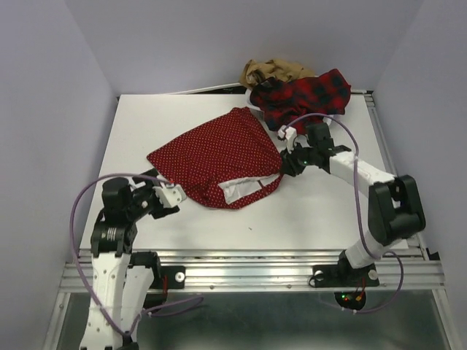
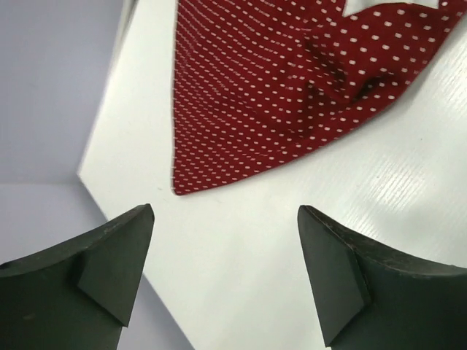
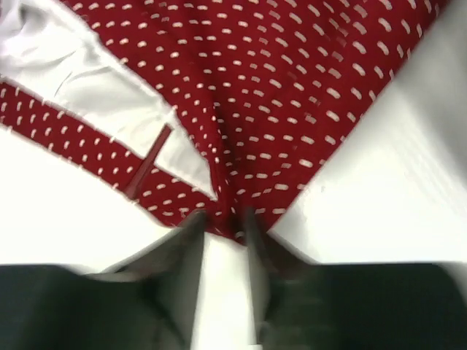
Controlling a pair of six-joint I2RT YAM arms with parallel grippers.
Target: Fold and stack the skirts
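Observation:
The red skirt with tiny white dots [image 1: 219, 157] lies spread on the white table [image 1: 314, 211], its white lining [image 1: 237, 191] showing at the near edge. My left gripper [image 1: 174, 195] stands open just off the skirt's near-left corner [image 2: 182, 186], with only bare table between its fingers [image 2: 225, 211]. My right gripper [image 1: 286, 164] is at the skirt's right corner [image 3: 241, 219]. Its blurred fingers are parted by a narrow gap [image 3: 222, 219], tips touching the cloth's edge. The red-and-black plaid skirt [image 1: 306, 95] and the tan-brown skirt [image 1: 273, 71] lie bunched at the far edge.
Pale walls close in the table on the left, back and right. A metal rail [image 1: 248, 275] carrying both arm bases runs along the near edge. The table's left edge [image 2: 109, 138] is close to my left gripper.

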